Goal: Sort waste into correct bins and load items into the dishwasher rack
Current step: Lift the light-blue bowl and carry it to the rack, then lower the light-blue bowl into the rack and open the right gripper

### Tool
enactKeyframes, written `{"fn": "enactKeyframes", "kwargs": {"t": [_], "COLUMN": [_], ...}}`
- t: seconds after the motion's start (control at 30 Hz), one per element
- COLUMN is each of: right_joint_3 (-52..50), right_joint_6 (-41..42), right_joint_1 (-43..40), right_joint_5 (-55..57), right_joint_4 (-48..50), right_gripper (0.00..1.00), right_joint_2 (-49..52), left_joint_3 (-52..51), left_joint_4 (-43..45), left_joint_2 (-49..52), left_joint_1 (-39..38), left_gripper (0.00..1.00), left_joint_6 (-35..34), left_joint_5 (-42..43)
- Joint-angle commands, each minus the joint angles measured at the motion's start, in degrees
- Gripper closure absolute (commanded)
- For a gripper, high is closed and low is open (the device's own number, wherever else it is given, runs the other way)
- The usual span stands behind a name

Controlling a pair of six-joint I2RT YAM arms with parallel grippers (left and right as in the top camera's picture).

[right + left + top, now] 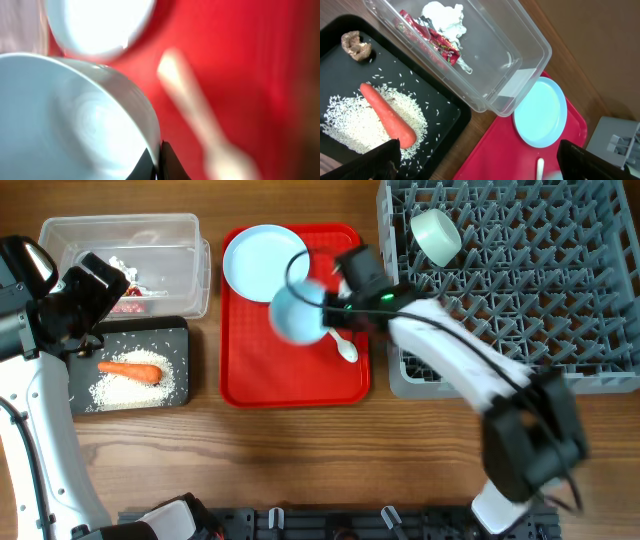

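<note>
Rack [560, 300] sits right of the red tray [290, 385], with one mint bowl [436, 235] tilted among its pegs near the back. On the red tray, the plate [255, 260] lies at the back and the spoon [346, 348] toward the right edge. The right gripper [330, 308] is clenched on the rim of a second bowl [295, 315] at the tray's middle. Left of the red tray, the tub [520, 65] holds the wrapper [437, 42] and tissue [445, 15]. In front of it, the black tray [445, 115] carries the carrot [387, 117] on rice [350, 130], with the lump [356, 46] in a corner. The left gripper [477, 155] hangs above those two bins, jaws spread wide, holding nothing.
</note>
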Motion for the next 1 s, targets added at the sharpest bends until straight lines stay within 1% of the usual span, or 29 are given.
{"fn": "enactKeyframes", "kwargs": {"t": [0.0,0.1,0.13,0.17,0.23,0.43,0.5,0.57,0.7,0.8,0.9,0.97], "right_joint_3": [2.6,2.6,2.6,2.6,2.3,0.2,-0.2,-0.3,-0.3,-0.3,-0.8,-1.6], "right_joint_6": [-6.7,-7.0,-8.4,-11.6,-16.0,-22.5,-26.7,-32.2,-39.6,-41.5,-41.1,-41.1], "right_joint_1": [-3.4,-5.4,-5.9,-6.5,-7.5,-10.2,-10.7,-10.8,-10.7,-10.6,-10.6,-10.6], "right_joint_5": [31.6,47.5,51.3,56.0,62.3,77.7,80.1,80.3,80.3,80.3,80.2,79.8], "right_joint_4": [-0.3,-0.5,-0.6,-0.6,-0.8,-0.9,-0.7,-0.7,-0.9,-2.4,-5.6,-5.7], "right_gripper": [0.96,0.96,0.96,0.96,0.96,0.96,0.96,0.96,0.96,0.96,0.96,0.96], "right_joint_2": [-11.6,-14.9,-15.2,-15.3,-14.7,-10.4,-8.8,-7.1,-4.1,-2.6,-2.1,-2.1], "left_joint_3": [0.1,0.1,0.1,0.1,0.1,0.1,0.1,0.1,0.1,0.1,0.1,0.1], "left_joint_4": [0.2,0.2,0.2,0.2,0.2,0.2,0.2,0.2,0.2,0.2,0.2,0.2], "left_joint_2": [0.3,0.3,0.3,0.3,0.3,0.3,0.3,0.3,0.3,0.3,0.3,0.3], "left_joint_1": [0.4,0.4,0.4,0.4,0.4,0.4,0.4,0.4,0.4,0.4,0.4,0.4], "left_gripper": [0.0,0.0,0.0,0.0,0.0,0.0,0.0,0.0,0.0,0.0,0.0,0.0], "left_joint_6": [-0.3,-0.3,-0.3,-0.3,-0.3,-0.3,-0.3,-0.3,-0.3,-0.3,-0.3,-0.3], "left_joint_5": [-0.1,-0.1,-0.1,-0.1,-0.1,-0.1,-0.1,-0.1,-0.1,-0.1,-0.1,-0.1]}}
